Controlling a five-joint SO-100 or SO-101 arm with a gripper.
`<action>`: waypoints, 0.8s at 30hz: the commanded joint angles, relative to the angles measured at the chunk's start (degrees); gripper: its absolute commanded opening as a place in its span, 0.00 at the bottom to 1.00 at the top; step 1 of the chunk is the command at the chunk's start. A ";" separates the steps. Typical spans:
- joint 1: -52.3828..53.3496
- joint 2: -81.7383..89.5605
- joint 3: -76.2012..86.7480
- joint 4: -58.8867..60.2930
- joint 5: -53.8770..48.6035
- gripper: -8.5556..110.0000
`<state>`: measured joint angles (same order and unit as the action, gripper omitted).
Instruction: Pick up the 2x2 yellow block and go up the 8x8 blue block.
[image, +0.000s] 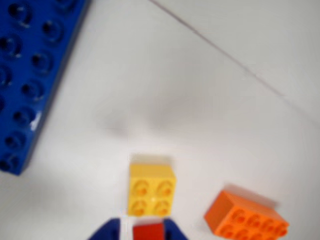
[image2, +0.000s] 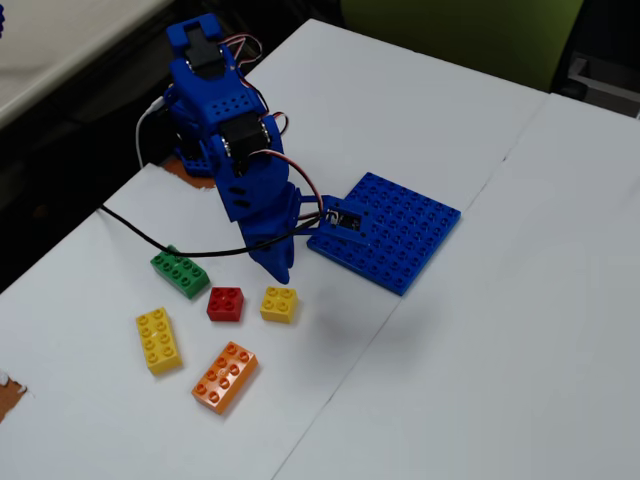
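Note:
The 2x2 yellow block (image: 151, 190) (image2: 279, 303) sits on the white table, free of the gripper. In the wrist view my blue gripper (image: 145, 226) shows only at the bottom edge. Its two fingertips (image: 111, 229) stand apart, just short of the yellow block. A red brick (image: 148, 233) shows through the gap between them. In the fixed view the gripper (image2: 278, 270) points down just above and behind the yellow block, holding nothing. The 8x8 blue block (image: 27, 65) (image2: 390, 232) lies flat to the right of the arm in the fixed view.
In the fixed view the red brick (image2: 225, 303) lies left of the yellow block, a green brick (image2: 180, 271) further left. A long yellow brick (image2: 158, 340) and an orange brick (image2: 225, 376) (image: 247, 220) lie nearer the front. A black cable (image2: 150, 238) crosses the table.

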<state>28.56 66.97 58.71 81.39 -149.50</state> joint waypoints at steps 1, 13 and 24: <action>0.88 0.18 -1.58 0.26 -0.70 0.23; 3.96 -2.20 -2.90 -0.35 1.23 0.24; 4.66 -7.38 -6.50 -3.96 1.41 0.27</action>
<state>32.78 59.41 55.02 78.66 -148.27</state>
